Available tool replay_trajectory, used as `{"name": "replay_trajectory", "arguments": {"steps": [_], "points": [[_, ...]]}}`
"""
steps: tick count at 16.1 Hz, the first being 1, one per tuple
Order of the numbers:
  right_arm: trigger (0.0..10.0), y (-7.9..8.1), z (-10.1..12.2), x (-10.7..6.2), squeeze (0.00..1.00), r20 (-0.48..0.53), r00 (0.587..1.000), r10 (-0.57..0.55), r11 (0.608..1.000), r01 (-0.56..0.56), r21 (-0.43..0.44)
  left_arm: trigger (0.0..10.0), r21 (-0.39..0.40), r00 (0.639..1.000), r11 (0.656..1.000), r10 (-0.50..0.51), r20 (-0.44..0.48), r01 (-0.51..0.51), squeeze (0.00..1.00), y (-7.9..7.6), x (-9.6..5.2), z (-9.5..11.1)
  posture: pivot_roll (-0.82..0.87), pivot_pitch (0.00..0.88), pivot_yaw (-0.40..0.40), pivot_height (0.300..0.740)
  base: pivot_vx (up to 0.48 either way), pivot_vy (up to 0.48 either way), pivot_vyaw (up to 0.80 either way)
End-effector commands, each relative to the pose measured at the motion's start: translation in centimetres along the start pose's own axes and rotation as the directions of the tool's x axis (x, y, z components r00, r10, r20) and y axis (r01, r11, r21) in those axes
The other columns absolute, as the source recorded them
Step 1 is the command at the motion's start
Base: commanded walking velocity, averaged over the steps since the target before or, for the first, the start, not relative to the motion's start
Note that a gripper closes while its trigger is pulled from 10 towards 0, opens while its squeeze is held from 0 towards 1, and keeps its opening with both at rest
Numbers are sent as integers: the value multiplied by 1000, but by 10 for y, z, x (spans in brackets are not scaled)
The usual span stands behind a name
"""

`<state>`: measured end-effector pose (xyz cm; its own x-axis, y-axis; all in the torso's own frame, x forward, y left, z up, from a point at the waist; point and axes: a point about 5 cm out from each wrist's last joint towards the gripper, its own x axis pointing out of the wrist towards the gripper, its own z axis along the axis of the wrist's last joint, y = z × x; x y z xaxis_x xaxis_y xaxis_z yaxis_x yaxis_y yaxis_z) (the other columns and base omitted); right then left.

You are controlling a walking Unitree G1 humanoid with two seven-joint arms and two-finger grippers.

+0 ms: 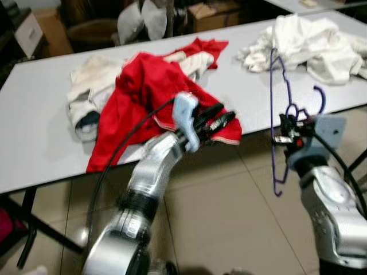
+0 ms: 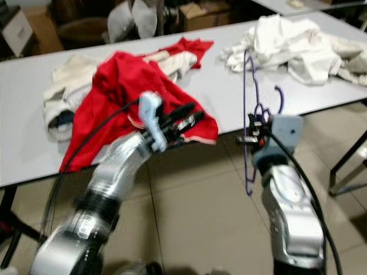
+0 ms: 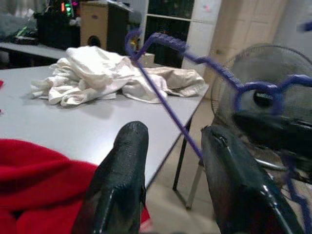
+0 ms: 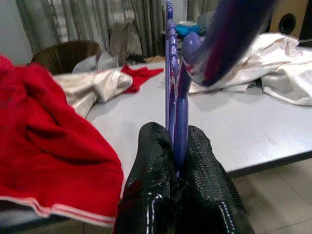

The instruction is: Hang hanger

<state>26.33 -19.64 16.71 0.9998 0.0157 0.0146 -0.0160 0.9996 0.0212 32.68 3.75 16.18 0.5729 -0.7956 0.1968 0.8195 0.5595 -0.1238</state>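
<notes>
Hanger (image 4: 174, 87) pinched between right jaws.

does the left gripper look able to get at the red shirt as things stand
Probably yes: the left gripper is open and hovers right at the red shirt on the table's near edge, with nothing between them.

Purple hanger (image 1: 274, 123), red garment (image 1: 149, 97), white clothes (image 1: 312, 43).
Pale grey table (image 1: 34, 120); black fingers (image 4: 195, 180); silver arms; beige floor tiles (image 1: 229, 217); pale trim along red hem.
</notes>
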Motion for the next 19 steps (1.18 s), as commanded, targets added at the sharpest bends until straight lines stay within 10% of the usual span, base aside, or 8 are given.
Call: {"name": "replay_trajectory", "arguments": {"steps": [1,3,5,8,12,19], "points": [[10000,2,2,-2,0,-1,1000,25,1000,-25,2,10000,65,1000,998,-10,5,9,0,-3,-4,9,-219,44,91,740,0,0,0],[10000,2,0,-5,0,-23,999,41,999,-41,-9,10000,154,997,985,80,7,-80,0,3,-28,11,-205,55,82,740,0,0,0],[10000,1,-10,-19,0,-58,997,43,998,-45,-40,10000,331,895,838,444,49,-434,0,24,-99,15,-194,61,70,740,0,0,0],[10000,-9,-16,-28,0,-66,998,13,999,-16,-47,10000,322,782,734,622,36,-598,0,15,-155,6,-187,58,48,740,92,0,-748],[10000,2,-14,-15,0,-59,993,98,990,-103,-92,10000,371,725,661,687,50,-652,0,11,-151,5,-170,61,48,740,320,0,-395],[10000,11,-21,-20,0,-79,983,168,979,-175,-101,10000,421,742,670,671,9,-611,0,7,-145,5,-165,80,67,740,391,0,0]]}}
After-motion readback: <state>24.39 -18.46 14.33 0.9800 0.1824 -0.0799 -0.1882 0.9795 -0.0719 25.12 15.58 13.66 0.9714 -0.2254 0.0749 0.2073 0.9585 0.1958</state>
